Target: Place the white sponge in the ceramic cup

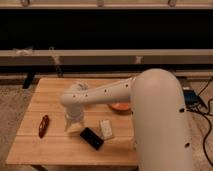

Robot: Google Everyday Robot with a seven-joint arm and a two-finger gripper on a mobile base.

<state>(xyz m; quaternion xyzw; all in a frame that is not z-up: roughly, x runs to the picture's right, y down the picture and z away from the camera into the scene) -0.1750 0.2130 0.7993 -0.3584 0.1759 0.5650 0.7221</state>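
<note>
Reaching across the light wooden surface from the 3 o'clock side, the robot's thick white arm bends downward at its far end and points its hand straight at the boards. The hand hangs low over the left half of the surface, close above the wood or touching it; I cannot tell which. Its fingers stand wide apart, and I cannot make out anything gripped between them.

The small off-white flat rectangular sponge lies flat on the surface at 3 o'clock from the hand, apart from it and not held. A flat black rectangular slab lies between the two, a little nearer the front edge, at about 7 o'clock from the sponge and just beside it, turned at a slant. At 1 o'clock from the sponge, a flat orange dish shows from under the arm, which hides most of it.

Well apart from all this, at 9 o'clock from the hand and near the left edge, lies a small dark red elongated object.

Above the bend of the arm, at 12 o'clock from the hand, a small whitish shape shows. I cannot tell whether it is the ceramic cup, another object, or part of the arm.
</note>
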